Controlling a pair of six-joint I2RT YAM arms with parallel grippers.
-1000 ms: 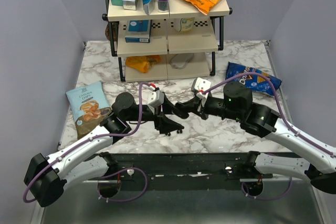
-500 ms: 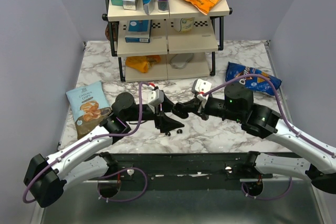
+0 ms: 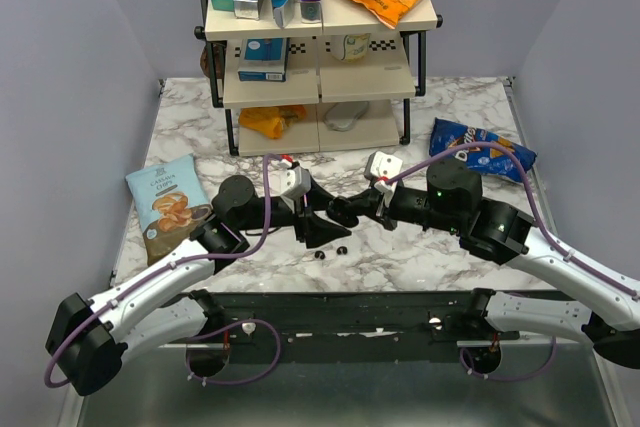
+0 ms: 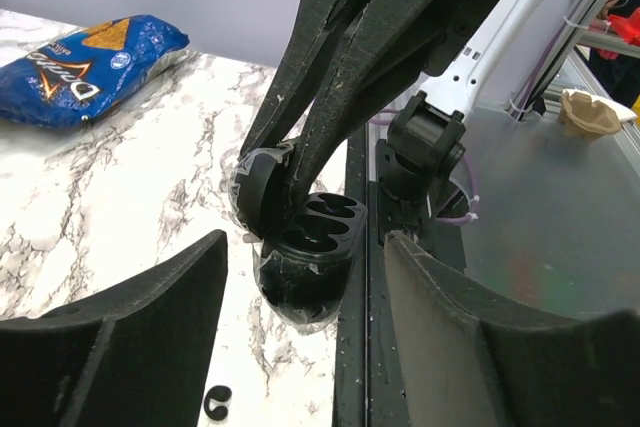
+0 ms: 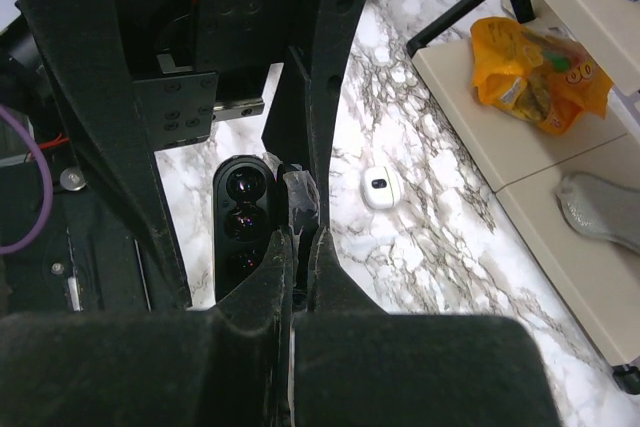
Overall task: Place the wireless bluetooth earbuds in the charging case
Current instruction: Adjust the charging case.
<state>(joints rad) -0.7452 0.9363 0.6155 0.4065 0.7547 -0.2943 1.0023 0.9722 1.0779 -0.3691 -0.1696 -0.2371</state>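
The right pincer (image 5: 300,217) was clenched on the open case (image 5: 240,212), well above the desk (image 3: 400,247). The left pincer (image 4: 305,257) gaped empty astride it. Two buds (image 3: 320,255) lay loose near the case. A clumsy finger could flick one away, or the thinly pinched case could twist.

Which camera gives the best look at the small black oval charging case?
The left wrist view: the small black oval charging case is open, both sockets facing the camera. The right wrist view shows it partly behind the right gripper's fingers; the top view barely resolves it.
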